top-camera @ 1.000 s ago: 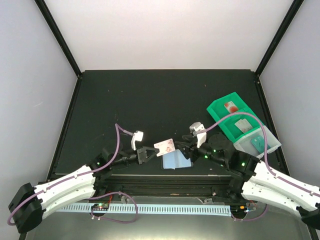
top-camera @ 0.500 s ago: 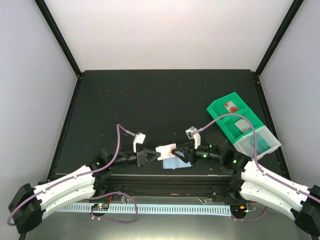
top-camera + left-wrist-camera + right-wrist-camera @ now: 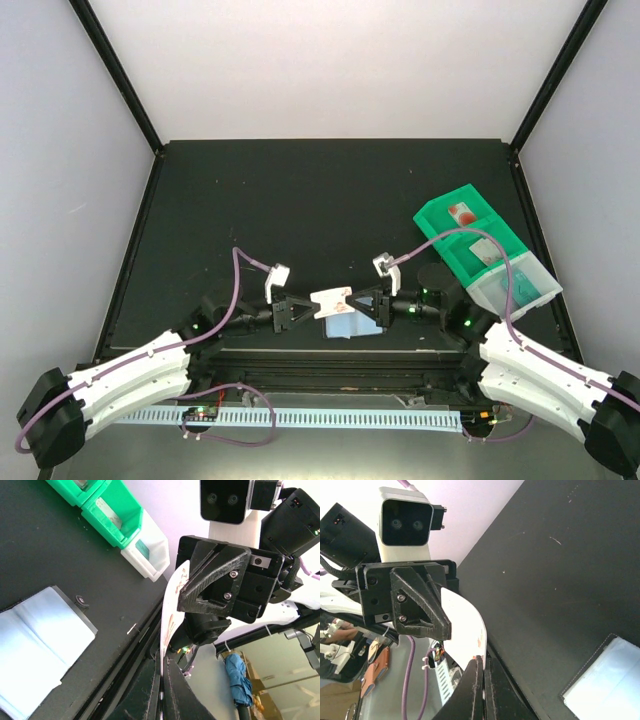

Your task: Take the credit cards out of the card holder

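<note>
- The left hand (image 3: 300,309) is clamped narrow on one end of a credit card (image 3: 331,299), which is lifted clear of the bench (image 3: 300,200)
- The right hand (image 3: 358,301) is pinched down on the opposite end of the same card, so both hold it at once, facing each other; the left wrist view shows the pale card standing on edge between the two sets of jaws
- The card holder (image 3: 352,326) lies open and flat on the bench near the front edge, pale blue lining up, just below the held card and touched by neither hand
- No card shows on the lining in either wrist view, but the pockets are too flat and partly out of frame to call them empty
- Well off to the right sits the green tray (image 3: 436,203): a card with a red mark (image 3: 461,212) lies in its far compartment, a pale card (image 3: 484,250) in the next, and a teal card (image 3: 520,285) in the clear bin (image 3: 498,296) at its near end
- Judged from this, the task is well advanced: three cards are stowed and another is out and mid-handover
- Left to do: the left hand lets go, the right hand carries the card to the tray, and the holder is checked for any more
</note>
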Controlling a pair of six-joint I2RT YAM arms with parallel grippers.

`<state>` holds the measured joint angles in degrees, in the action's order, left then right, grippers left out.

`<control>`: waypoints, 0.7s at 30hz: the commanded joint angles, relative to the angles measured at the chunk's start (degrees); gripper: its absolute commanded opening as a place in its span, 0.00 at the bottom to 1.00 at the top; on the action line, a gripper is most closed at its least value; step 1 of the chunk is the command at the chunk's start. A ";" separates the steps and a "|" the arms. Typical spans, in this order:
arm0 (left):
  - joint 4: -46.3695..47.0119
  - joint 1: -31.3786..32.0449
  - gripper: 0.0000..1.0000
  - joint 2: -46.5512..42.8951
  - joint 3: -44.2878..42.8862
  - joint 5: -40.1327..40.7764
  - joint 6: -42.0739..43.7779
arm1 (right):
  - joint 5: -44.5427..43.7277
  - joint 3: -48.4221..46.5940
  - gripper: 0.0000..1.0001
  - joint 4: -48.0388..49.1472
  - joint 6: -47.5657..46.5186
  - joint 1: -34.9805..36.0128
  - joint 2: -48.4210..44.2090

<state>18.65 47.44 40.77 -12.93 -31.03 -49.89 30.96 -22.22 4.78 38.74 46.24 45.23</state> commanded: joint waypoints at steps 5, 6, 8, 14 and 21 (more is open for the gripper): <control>-0.98 0.11 0.28 -0.99 -2.52 1.56 1.43 | 0.41 -0.26 0.01 1.75 -0.64 -0.23 -0.13; -2.14 0.11 0.35 -1.11 -2.92 2.23 1.81 | 0.15 -0.32 0.01 1.69 -0.60 -0.26 -0.14; -4.57 0.14 0.52 -1.32 -3.73 3.55 2.48 | -0.55 -0.77 0.01 1.17 -0.89 -0.61 -0.14; -13.67 0.11 0.99 -2.13 -6.39 9.07 4.38 | -2.23 -3.42 0.01 -2.48 -2.43 -3.85 -0.12; -18.55 0.11 0.99 -2.85 -7.39 13.70 6.16 | -6.09 -5.99 0.01 -8.40 -3.67 -10.44 -0.91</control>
<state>5.26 47.33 38.59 -17.23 -21.63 -46.09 28.03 -25.80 0.19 36.58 39.57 45.21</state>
